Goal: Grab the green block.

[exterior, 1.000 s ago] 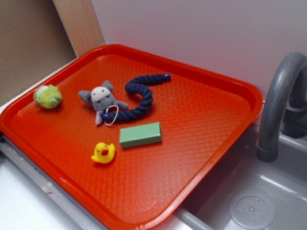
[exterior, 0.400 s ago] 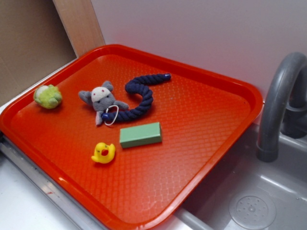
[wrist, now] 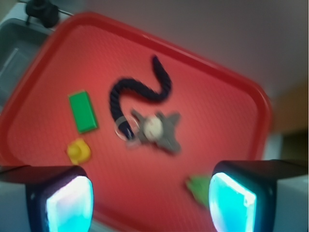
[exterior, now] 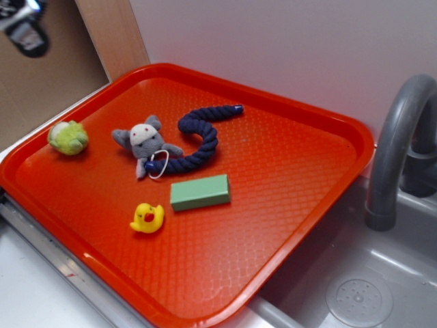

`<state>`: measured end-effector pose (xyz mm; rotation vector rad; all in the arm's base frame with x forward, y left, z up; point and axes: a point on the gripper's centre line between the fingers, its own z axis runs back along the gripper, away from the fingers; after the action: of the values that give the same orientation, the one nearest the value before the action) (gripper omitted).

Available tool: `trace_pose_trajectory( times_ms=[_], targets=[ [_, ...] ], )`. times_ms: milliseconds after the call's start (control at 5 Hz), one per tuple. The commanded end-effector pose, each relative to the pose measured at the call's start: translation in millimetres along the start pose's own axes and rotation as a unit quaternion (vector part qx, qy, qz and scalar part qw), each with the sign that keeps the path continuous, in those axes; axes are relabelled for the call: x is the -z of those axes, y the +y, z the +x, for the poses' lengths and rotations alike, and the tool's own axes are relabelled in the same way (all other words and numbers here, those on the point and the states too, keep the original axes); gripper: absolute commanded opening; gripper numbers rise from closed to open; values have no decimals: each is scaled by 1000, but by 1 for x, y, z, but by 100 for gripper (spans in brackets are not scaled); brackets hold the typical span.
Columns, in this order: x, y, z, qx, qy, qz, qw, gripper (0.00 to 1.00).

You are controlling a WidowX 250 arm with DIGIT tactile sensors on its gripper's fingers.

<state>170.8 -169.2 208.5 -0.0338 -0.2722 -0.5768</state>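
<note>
Green block [exterior: 199, 192] lies flat on red tray [exterior: 300, 171], roughly mid-tray, a bit toward the near edge in ext view. Long axis runs left-right in ext view, right end tipped slightly away from cam; in wrist view [wrist: 83, 111] it reads near vertical, leaning a little. Nothing on top of it, all four sides free

Around it: yellow duck [exterior: 147, 218] near its left end, toward tray front, close but apart. Navy rope [exterior: 199, 140] curls just behind the block, small gap between. Grey plush [exterior: 145, 141] sits at the rope's left end w/ a white ring [exterior: 158, 166] by it, near block's back-left corner, not touching. Yellow-green plush [exterior: 67, 137] well apart at tray's left edge. Grey faucet [exterior: 395, 147] and sink [exterior: 369, 287] off to the right, beyond tray rim

Gripper [exterior: 24, 24] is a dark blur in top-left corner of ext view, well apart from block, off the tray. Wrist view shows both fingers [wrist: 67, 200] at the bottom corners, spread wide, only tray and the yellow-green plush, by the right finger, showing between them; gripper [wrist: 149, 200] is well above the toys. Wrist pic is motion-blurred, fine detail unclear
</note>
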Motion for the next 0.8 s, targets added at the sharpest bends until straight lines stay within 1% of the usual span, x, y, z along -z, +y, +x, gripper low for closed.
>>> trace_pose_trajectory(
  times_ms=[0,200,400,600],
  targets=[
    [25,-45,45,85,-27,-73,993,100],
    [58,-57,54,109,22,-58,992,100],
    [84,-68,52,116,54,-51,990,100],
    [111,-77,49,134,81,-70,985,100]
  ],
)
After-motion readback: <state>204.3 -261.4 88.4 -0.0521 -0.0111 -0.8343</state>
